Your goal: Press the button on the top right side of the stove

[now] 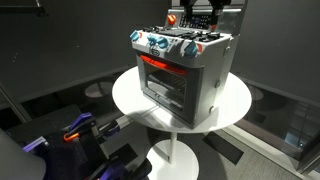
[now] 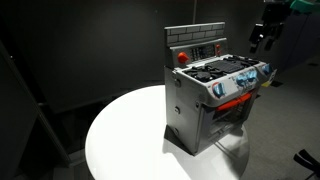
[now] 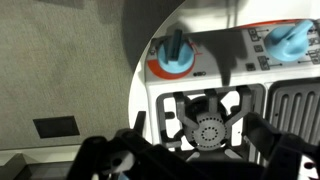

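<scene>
The grey toy stove (image 1: 185, 75) stands on a round white table (image 1: 130, 100); it also shows in the other exterior view (image 2: 205, 100). It has a grey-framed oven window (image 1: 165, 70) and blue-and-white knobs (image 3: 173, 55). Its raised back panel (image 2: 200, 42) carries a red button (image 2: 182, 57) at one end. My gripper (image 2: 262, 36) hangs in the air above the stove's knob side, apart from the panel. In the wrist view its fingers (image 3: 200, 138) are spread either side of a black burner (image 3: 208, 125). It holds nothing.
The table (image 2: 120, 130) has bare white surface beside the stove. A purple and blue object (image 1: 75, 130) lies low beside the table's pedestal base (image 1: 175, 160). The surroundings are dark floor and dark walls.
</scene>
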